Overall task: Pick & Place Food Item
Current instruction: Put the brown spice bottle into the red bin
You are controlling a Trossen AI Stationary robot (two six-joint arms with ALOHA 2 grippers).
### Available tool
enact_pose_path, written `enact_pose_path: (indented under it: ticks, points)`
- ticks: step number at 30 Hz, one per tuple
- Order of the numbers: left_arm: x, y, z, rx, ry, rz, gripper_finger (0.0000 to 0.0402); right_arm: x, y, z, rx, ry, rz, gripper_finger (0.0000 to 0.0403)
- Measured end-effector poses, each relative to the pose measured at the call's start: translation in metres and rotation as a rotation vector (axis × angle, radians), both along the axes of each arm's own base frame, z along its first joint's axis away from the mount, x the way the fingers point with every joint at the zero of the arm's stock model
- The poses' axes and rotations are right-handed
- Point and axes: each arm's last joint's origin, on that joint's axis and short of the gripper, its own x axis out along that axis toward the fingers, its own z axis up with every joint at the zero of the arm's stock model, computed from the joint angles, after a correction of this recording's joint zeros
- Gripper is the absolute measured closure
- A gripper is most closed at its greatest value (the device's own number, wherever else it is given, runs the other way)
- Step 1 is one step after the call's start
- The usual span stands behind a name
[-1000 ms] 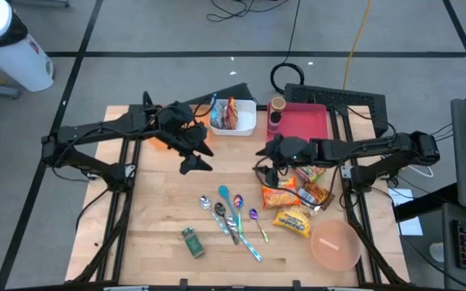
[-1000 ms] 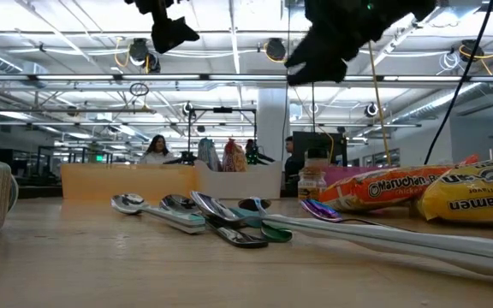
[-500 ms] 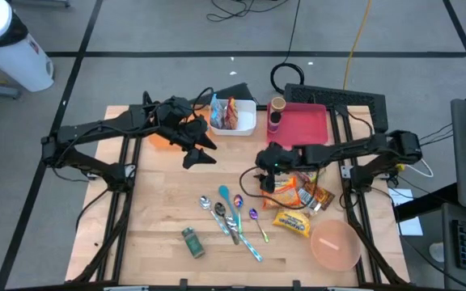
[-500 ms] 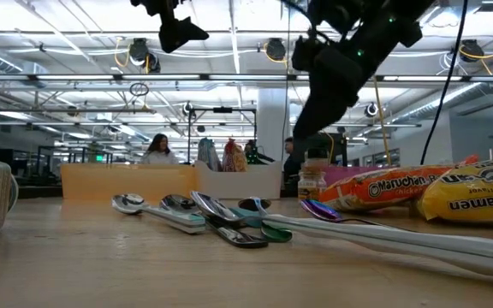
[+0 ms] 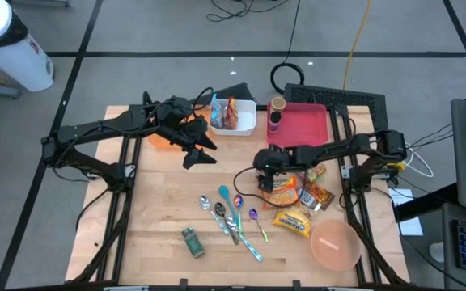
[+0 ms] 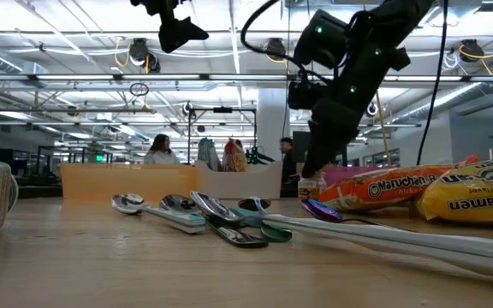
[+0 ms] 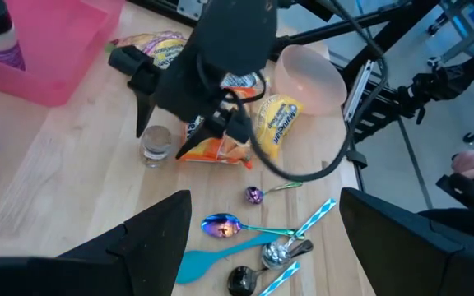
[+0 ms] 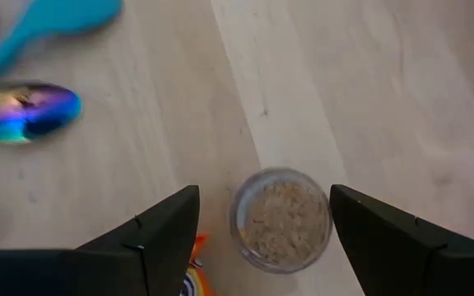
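Observation:
A small clear jar (image 8: 282, 218) with brown grains stands upright and lidless on the wooden table, beside an orange ramen packet (image 5: 281, 196). It also shows in the left wrist view (image 7: 156, 146). My right gripper (image 8: 262, 238) is open and points down over the jar, one finger on each side, touching nothing. In the high view it (image 5: 265, 179) is at the table's middle right. My left gripper (image 5: 199, 153) is open and empty, held high over the table's far left part.
A yellow ramen packet (image 5: 292, 221), candy bars (image 5: 315, 194) and a pink bowl (image 5: 334, 245) lie near right. Several spoons (image 5: 233, 214) and a green jar (image 5: 192, 241) lie near the middle. A white bin (image 5: 245, 123) and a pink tray (image 5: 306, 123) stand at the far edge.
My right gripper has gone down and toward the table's near-left, from beside the pink tray to over the small jar, and has tipped so that it points down. Nothing on the table has moved.

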Motion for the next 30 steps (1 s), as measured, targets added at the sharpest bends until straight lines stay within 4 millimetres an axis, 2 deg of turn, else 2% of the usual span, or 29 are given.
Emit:
enact_pose_path:
  ticks: [6,14,27,30]
  points:
    - [0.0000,0.0000,0.0000,0.000,0.000,0.000,0.0082,0.0022,-0.0003,-0.0102,0.016,0.030,-0.023,0.0138]
    - [0.0001,0.0001,-0.0001,-0.002,0.001,0.003,0.0082,0.0017,-0.0009,-0.0110,0.000,0.038,-0.038,0.0140]
    - [0.0001,0.0001,-0.0001,0.002,0.000,0.002,0.0082,0.0015,-0.0010,-0.0108,0.012,0.036,-0.058,0.0225]
    - [0.0001,0.0001,-0.0001,0.003,0.000,0.001,0.0082,0.0009,-0.0010,-0.0096,0.020,0.032,-0.072,0.0227]
